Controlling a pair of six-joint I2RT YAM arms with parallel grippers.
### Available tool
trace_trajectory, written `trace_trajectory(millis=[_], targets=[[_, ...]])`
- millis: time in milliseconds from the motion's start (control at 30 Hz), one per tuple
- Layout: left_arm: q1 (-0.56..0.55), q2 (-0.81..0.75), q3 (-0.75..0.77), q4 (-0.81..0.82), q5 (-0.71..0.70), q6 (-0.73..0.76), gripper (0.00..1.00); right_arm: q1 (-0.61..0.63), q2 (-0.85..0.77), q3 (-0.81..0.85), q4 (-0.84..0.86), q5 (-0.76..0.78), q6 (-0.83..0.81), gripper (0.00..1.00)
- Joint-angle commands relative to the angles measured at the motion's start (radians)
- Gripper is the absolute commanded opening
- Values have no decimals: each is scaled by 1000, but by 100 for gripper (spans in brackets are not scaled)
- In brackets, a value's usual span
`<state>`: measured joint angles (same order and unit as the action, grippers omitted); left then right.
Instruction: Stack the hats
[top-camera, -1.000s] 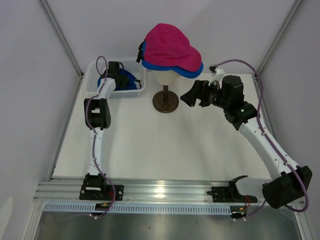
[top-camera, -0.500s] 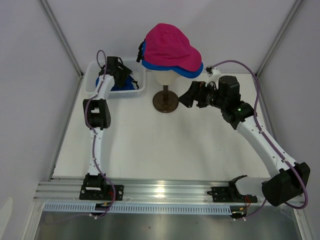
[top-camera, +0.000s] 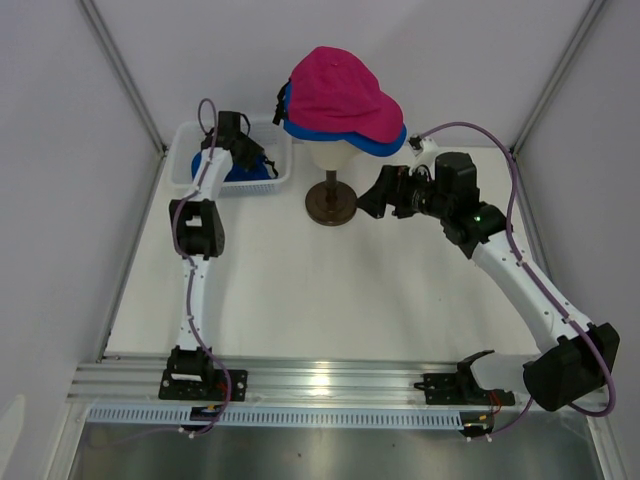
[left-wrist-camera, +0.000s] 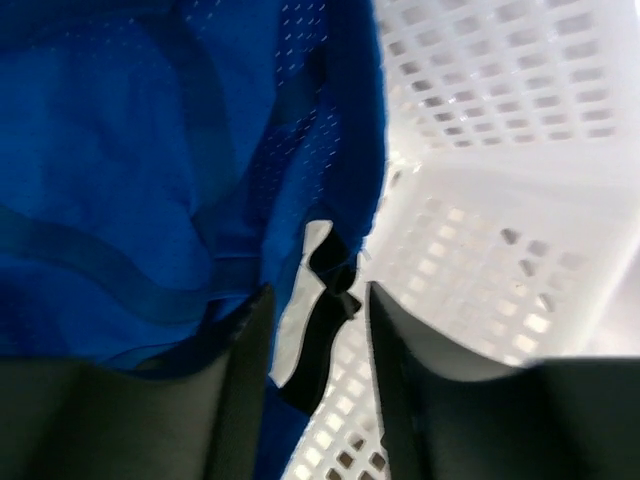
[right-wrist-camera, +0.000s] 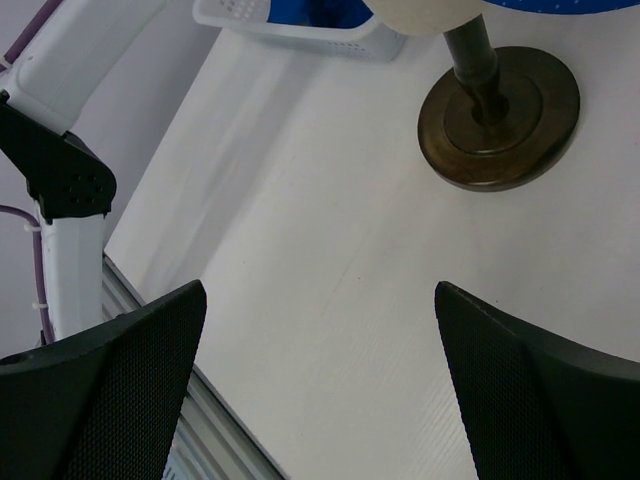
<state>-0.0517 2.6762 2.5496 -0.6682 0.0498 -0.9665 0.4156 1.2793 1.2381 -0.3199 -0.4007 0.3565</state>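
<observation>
Hats, three, soft fabric, curved brims.

Item 1: pink hat, uppermost on the mannequin head.

Item 2: blue hat, directly under the pink one on the same head, only its rim and brim showing.

Item 3: second blue hat, crumpled inside the white mesh basket, which stood to the left of the mannequin head and near its stand. This one was not yet stacked.

Left gripper: down in the basket, jaws parted by a narrow gap. The hat's blue fabric edge lay against one finger, and a thin black strap hung in the gap, with nothing visibly pinched.

Right gripper: just right of the mannequin head's stand, at post height, jaws spread wide and holding nothing.

Handling, by judgement: light, limp and perforated cloth, neither fragile nor slippery. The crown would collapse and drape when lifted. The brim looked to be the only stiffer part. A hold on the brim or on a gathered fold of crown seemed the best choice. The strap alone would leave the hat dangling, and it might snag on the basket mesh.
</observation>
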Motion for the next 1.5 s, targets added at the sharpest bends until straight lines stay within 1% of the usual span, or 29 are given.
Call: trace_trajectory(millis=[0, 67, 100, 167, 300, 367, 400, 433, 467, 500, 533, 600, 633, 700, 800, 833, 867, 933, 967, 1033, 1133, 1167, 1200, 1267, 1433, 1467], targets=[[-16, 4, 47, -40, -22, 18, 43, 3, -18, 29, -11, 3, -33, 99], [-20, -1, 43, -47, -21, 28, 30, 2, -34, 17, -10, 11, -39, 99], [-22, -2, 40, -48, -18, 32, 14, 2, -41, 14, -10, 14, -40, 100], [-23, -13, 23, -45, -15, 41, 1, 0, -60, 3, -11, 16, -51, 99], [-25, -27, 1, -41, -7, 54, 1, -6, -84, -5, -22, 17, -62, 100], [-20, -39, -37, -30, 1, 74, 1, -8, -103, -14, -25, 17, -63, 99], [-17, -62, -51, -25, 11, 109, 1, -8, -110, -19, -24, 17, -62, 100], [-14, -79, -83, -22, 10, 139, 5, -9, -116, -25, -22, 17, -60, 100], [-11, -100, -127, -10, 2, 175, 11, -9, -123, -31, -19, 17, -57, 100], [-10, -128, -153, 5, -4, 217, 20, -8, -135, -41, -18, 16, -54, 99], [-8, -200, -211, 24, -27, 303, 49, -9, -138, -46, -13, 11, -50, 100], [-4, -281, -305, 79, -76, 371, 85, -9, -147, -67, -1, 5, -39, 100], [1, -358, -381, 102, -88, 431, 90, -9, -149, -74, 5, 2, -33, 99], [22, -413, -405, 137, -93, 492, 100, -8, -149, -86, 16, -13, -19, 100], [47, -447, -367, 108, -71, 557, 99, -5, -150, -94, 27, -24, -11, 100], [56, -441, -324, 95, -73, 601, 99, -6, -152, -100, 31, -23, -8, 100], [82, -434, -309, 76, -88, 626, 99, -5, -153, -101, 35, -23, -7, 100], [88, -415, -255, 17, -129, 705, 99, -3, -153, -104, 35, -18, -7, 99], [93, -398, -249, 0, -171, 732, 99, -3, -155, -108, 38, -18, -7, 99], [96, -378, -247, -33, -203, 803, 99, -4, -153, -109, 39, -18, -7, 100], [101, -325, -249, -65, -275, 860, 99, -4, -147, -106, 32, -18, -8, 100], [107, -316, -253, -77, -292, 864, 100, -3, -146, -103, 28, -17, -13, 100], [115, -291, -238, -93, -297, 833, 100, -4, -147, -103, 27, -13, -13, 100], [142, -266, -197, -154, -266, 809, 99, -5, -149, -103, 25, -9, -14, 99], [187, -234, -181, -182, -113, 782, 100, -5, -150, -104, 25, 0, -10, 99], [188, -224, -177, -191, -102, 782, 99, -5, -149, -104, 27, 0, -8, 100]])
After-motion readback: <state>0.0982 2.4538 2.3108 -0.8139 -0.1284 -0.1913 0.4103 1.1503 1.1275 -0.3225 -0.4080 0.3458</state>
